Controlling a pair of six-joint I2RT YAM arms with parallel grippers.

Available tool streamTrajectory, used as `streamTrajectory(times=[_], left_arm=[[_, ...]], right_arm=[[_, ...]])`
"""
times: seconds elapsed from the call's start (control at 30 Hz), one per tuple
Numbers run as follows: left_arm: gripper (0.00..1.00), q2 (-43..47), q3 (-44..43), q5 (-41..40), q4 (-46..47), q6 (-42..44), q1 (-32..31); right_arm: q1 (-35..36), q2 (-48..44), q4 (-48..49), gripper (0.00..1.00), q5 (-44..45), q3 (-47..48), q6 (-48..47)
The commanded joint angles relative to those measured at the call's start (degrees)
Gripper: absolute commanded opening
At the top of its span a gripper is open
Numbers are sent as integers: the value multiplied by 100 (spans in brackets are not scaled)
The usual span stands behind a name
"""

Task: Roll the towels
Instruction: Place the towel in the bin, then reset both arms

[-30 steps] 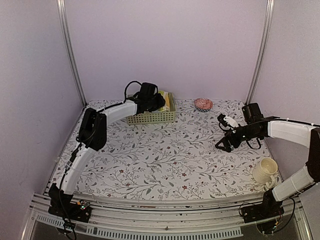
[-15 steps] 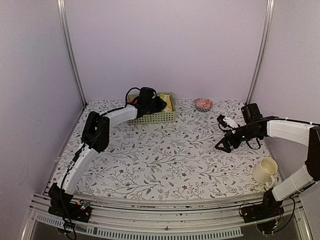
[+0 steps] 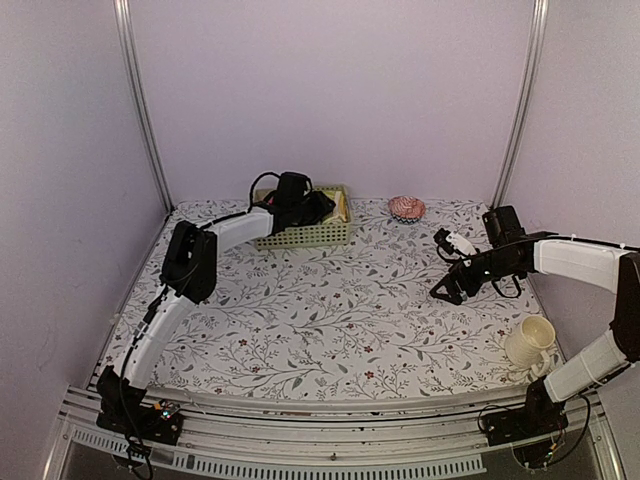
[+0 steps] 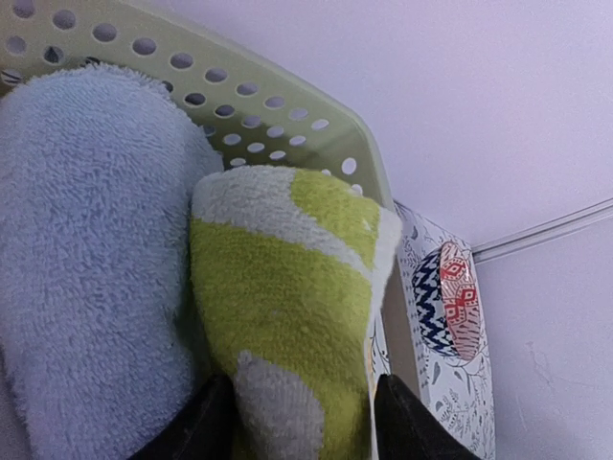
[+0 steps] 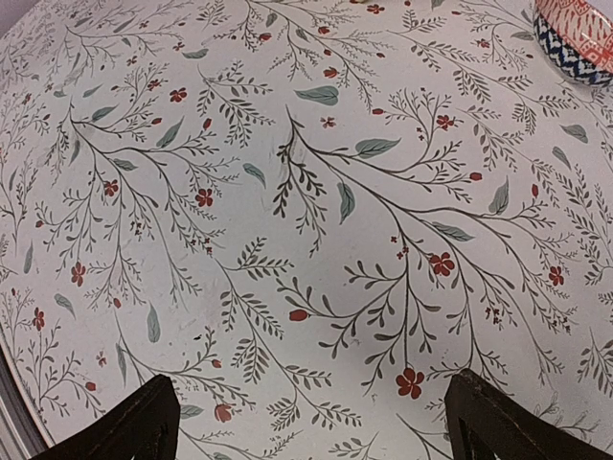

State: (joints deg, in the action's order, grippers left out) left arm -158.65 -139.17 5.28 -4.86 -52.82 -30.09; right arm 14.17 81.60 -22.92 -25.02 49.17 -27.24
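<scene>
The yellow-green towel (image 4: pixel 287 287) with pale shapes lies folded in a pale green perforated basket (image 4: pixel 239 86), next to the light blue towel (image 4: pixel 86 240) on its left. My left gripper (image 4: pixel 302 426) reaches into the basket (image 3: pixel 310 236) at the back of the table. Its two fingers press on either side of the yellow-green towel's near end. In the top view the left gripper (image 3: pixel 312 208) covers most of the towels; only a yellow edge (image 3: pixel 341 205) shows. My right gripper (image 3: pixel 441 268) hovers over the table on the right, wide open and empty (image 5: pixel 316 422).
A pink-red patterned bowl (image 3: pixel 406 208) lies at the back, right of the basket; it also shows in the left wrist view (image 4: pixel 452 302) and the right wrist view (image 5: pixel 579 38). A cream-white mug (image 3: pixel 530 342) stands at the near right. Purple walls enclose the table.
My left gripper has shifted a little left and farther into the basket. The right arm has not moved.
</scene>
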Motion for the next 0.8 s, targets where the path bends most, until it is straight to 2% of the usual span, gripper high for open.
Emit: streamTrajectory(times=[0.0, 0.4, 0.67, 0.77], left_arm=[[53, 361, 135, -45, -231, 198, 36], [54, 732, 370, -189, -204, 413, -38], [53, 1707, 1094, -314, -371, 1141, -120], [53, 2190, 1491, -311, -614, 1660, -136]], right_arm=[[-38, 8, -72, 99, -12, 135, -53], [-32, 3, -95, 99, -50, 156, -29], [-86, -272, -159, 99, -12, 402, 98], [-419, -381, -111, 99, 16, 624, 317]])
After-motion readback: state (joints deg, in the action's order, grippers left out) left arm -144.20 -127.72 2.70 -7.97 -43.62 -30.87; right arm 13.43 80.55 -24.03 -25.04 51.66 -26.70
